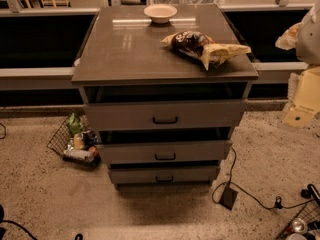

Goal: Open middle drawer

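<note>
The middle drawer (130, 152) sits in a grey-brown cabinet (95, 96), between the top drawer (125, 115), which has the tallest and widest front, and the bottom drawer (135, 175), which has the smallest. Its flat front carries a small dark bar handle (165, 156) at its centre, and a dark gap shows along the top of the front, as it does above the other two. The tool (301, 104) is a pale, blocky shape at the far right edge of the view. It stands clear of the cabinet's right side at about the height of the top drawer's front. The middle drawer therefore lies below it and well to its left, with open floor between them and no contact with the handle or the front. I cannot tell whether the tool is released or clenched, because only part of it is in view. On the tabletop (125, 49) a shallow pale bowl (160, 13) stands near the back edge, and a crumpled snack bag (207, 48) lies toward the front right corner. A tipped wire basket (75, 141) of groceries lies on the speckled floor (50, 199) beside the cabinet's left side. A black box (229, 196) on a cable lies on the floor at the cabinet's lower right.
</note>
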`<control>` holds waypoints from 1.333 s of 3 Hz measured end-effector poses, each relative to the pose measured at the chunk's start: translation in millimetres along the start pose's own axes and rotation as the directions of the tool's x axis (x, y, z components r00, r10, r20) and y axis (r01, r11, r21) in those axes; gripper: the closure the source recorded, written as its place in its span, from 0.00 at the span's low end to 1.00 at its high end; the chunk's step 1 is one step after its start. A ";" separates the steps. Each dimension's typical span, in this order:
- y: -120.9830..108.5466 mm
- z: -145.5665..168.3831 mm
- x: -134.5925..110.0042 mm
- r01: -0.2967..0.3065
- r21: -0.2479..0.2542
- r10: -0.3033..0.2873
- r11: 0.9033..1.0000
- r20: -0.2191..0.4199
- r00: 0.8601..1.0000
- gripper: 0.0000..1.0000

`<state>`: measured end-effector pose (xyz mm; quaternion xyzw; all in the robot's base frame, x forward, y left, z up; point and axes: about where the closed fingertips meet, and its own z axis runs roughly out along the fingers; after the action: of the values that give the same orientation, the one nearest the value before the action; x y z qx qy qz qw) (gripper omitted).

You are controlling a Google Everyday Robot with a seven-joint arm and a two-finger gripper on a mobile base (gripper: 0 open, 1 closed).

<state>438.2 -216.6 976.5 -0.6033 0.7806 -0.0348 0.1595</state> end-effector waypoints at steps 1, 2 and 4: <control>0.0 0.0 0.0 0.000 0.000 0.000 1.000 0.000 1.000 0.00; 4.5 18.0 -4.3 0.047 -0.006 -0.047 0.999 0.026 0.999 0.00; 62.6 166.3 -31.9 0.239 -0.149 -0.205 0.960 0.214 0.955 0.00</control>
<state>435.4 -146.3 810.2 -0.6994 0.6882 0.0752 0.1780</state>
